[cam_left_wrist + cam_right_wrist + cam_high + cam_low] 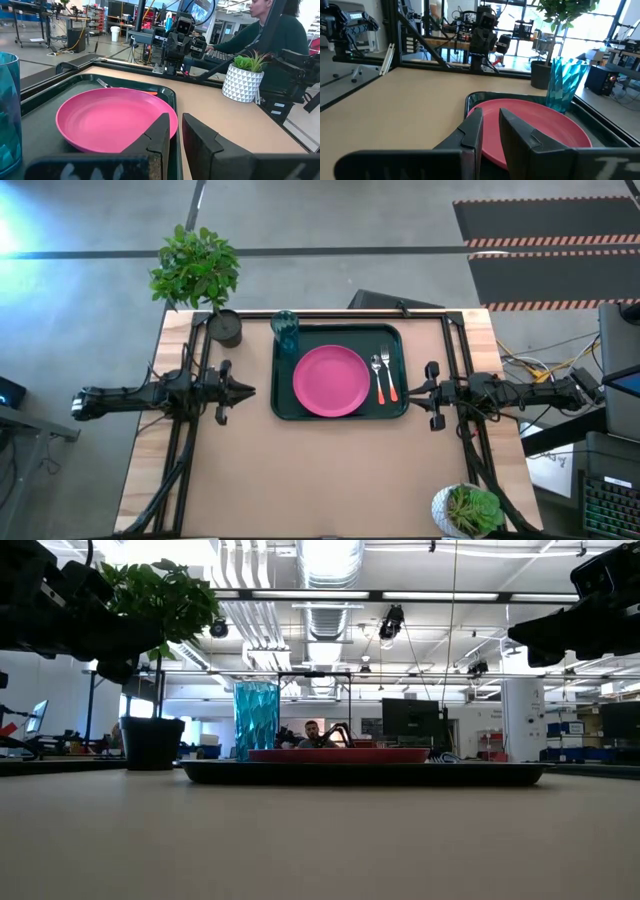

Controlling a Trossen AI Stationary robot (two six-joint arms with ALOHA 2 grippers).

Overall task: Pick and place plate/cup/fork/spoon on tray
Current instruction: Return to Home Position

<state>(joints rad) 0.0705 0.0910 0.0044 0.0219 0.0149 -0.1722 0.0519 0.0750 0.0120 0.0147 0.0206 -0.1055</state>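
The dark green tray point(283, 408) lies at the table's far middle. On it rests the pink plate point(331, 380), also in the left wrist view point(110, 120) and the right wrist view point(545, 125). To the plate's right the fork and spoon point(384, 378) lie side by side on the tray floor. The teal cup point(285, 330) stands upright in the tray's far left corner point(565, 82). My left gripper point(250, 391) hovers level at the tray's left, shut and touching nothing. My right gripper point(415, 389) hovers level at the tray's right, shut and touching nothing.
A leafy plant in a dark pot point(225, 328) stands at the far left beside the cup. A small plant in a white patterned pot point(468, 510) stands at the near right corner. A person point(270, 30) sits beyond the table's right side. Bare tabletop point(320, 470) lies near the tray.
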